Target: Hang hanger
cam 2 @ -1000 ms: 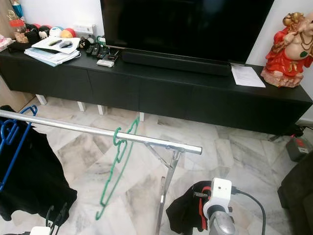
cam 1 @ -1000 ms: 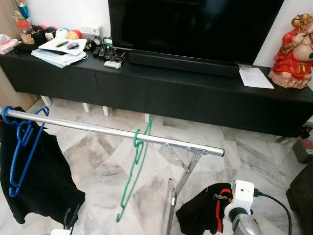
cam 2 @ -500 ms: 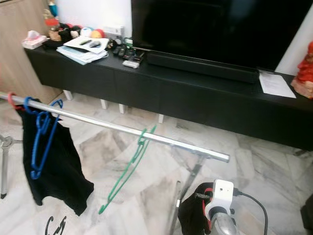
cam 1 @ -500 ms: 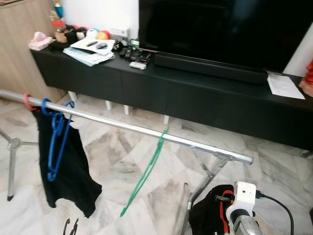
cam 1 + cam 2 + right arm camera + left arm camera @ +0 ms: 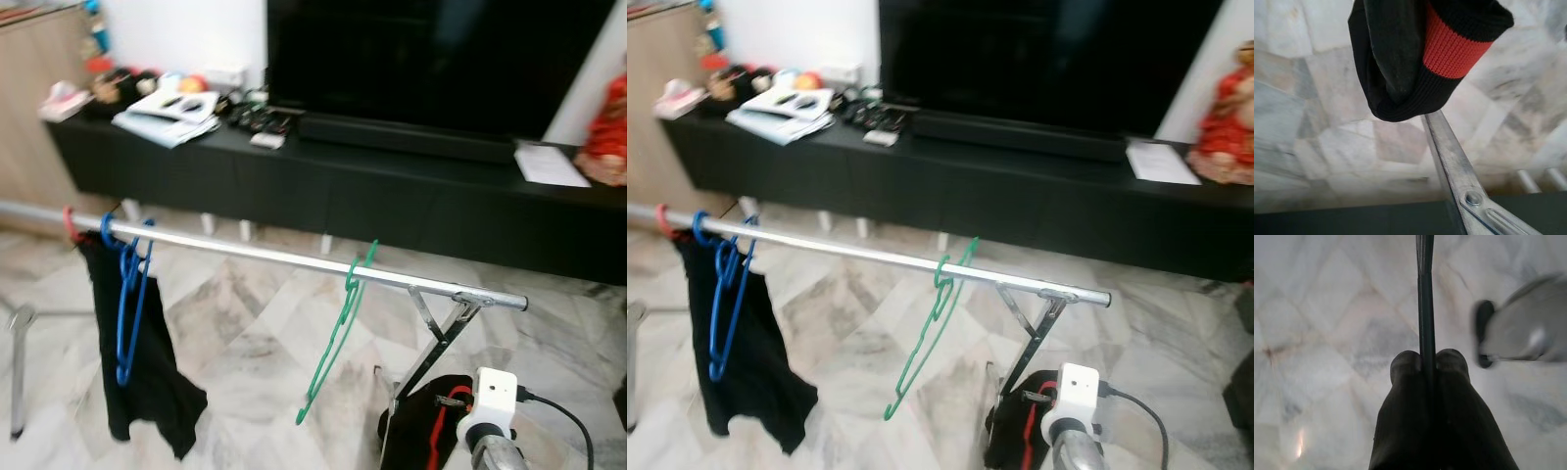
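A silver clothes rail (image 5: 255,257) crosses the room. A green hanger (image 5: 338,338) hangs empty from it near its right end. At the left end hang a blue hanger (image 5: 127,294) and a black garment (image 5: 142,382). My left gripper (image 5: 1427,363) is shut on a thin dark hanger bar (image 5: 1425,298) above the marble floor. Low on the right, by the rack's leg, my right gripper (image 5: 441,416) holds a black garment with a red band (image 5: 1415,54); a dark finger shows against the cloth.
A long black TV cabinet (image 5: 392,196) with a TV, papers and remotes runs behind the rail. The rack's angled metal leg (image 5: 1454,166) stands close to my right wrist. A red figurine (image 5: 1225,108) stands at the cabinet's right end. Marble floor (image 5: 245,343) lies under the rail.
The whole view has shifted, so the camera has moved. The green hanger has swung and now faces less side-on. The dark hanger hook at the bottom left has left the view.
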Robot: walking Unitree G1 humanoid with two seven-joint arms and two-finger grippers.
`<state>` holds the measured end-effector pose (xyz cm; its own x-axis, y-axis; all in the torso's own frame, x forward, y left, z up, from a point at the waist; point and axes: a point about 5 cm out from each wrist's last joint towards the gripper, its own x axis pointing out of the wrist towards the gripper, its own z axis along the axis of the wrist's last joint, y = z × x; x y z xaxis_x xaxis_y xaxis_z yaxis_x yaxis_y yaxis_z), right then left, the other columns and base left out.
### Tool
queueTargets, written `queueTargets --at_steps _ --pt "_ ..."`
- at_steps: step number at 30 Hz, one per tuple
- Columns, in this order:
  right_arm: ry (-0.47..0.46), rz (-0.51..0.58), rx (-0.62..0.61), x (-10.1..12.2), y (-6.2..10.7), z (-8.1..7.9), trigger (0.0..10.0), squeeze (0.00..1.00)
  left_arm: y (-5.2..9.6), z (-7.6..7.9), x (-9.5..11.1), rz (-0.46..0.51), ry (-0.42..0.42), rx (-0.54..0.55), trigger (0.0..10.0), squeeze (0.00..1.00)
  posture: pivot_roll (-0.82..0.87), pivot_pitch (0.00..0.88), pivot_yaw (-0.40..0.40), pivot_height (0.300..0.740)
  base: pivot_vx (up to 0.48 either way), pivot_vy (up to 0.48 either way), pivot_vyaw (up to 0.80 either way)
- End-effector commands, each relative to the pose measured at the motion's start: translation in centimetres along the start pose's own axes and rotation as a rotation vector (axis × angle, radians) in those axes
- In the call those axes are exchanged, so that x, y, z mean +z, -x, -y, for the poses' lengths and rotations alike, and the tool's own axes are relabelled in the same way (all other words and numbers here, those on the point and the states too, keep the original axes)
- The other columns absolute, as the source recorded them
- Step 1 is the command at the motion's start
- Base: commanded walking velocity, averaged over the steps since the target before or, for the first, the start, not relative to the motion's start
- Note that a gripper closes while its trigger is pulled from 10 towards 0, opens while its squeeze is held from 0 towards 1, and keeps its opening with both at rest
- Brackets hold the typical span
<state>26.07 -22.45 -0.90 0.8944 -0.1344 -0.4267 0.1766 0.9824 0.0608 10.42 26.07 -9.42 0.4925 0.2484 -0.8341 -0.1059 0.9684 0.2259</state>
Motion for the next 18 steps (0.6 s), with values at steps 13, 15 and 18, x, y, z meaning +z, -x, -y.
queueTargets --at_steps 13,15,18 --pt "-0.003 -0.021 -0.04 -0.1 -0.2 -0.3 10.0 0.0 0.8 -2.2 -2.1 -0.037 0.007 0.015 10.0 0.0 -0.08 0.087 -0.02 0.74 0.0 0.327 0.0" --pt "-0.003 -0.021 -0.04 -0.1 -0.2 -0.3 10.0 0.0 0.9 -2.3 -2.2 -0.038 0.006 0.013 10.0 0.0 -0.08 0.087 -0.02 0.74 0.0 0.319 0.0" --pt "-0.001 -0.023 -0.041 -0.1 -0.2 -0.4 10.0 0.0 1.0 -2.3 -2.4 -0.043 0.009 0.011 10.0 0.0 -0.08 0.088 -0.02 0.74 0.0 0.314 0.0"
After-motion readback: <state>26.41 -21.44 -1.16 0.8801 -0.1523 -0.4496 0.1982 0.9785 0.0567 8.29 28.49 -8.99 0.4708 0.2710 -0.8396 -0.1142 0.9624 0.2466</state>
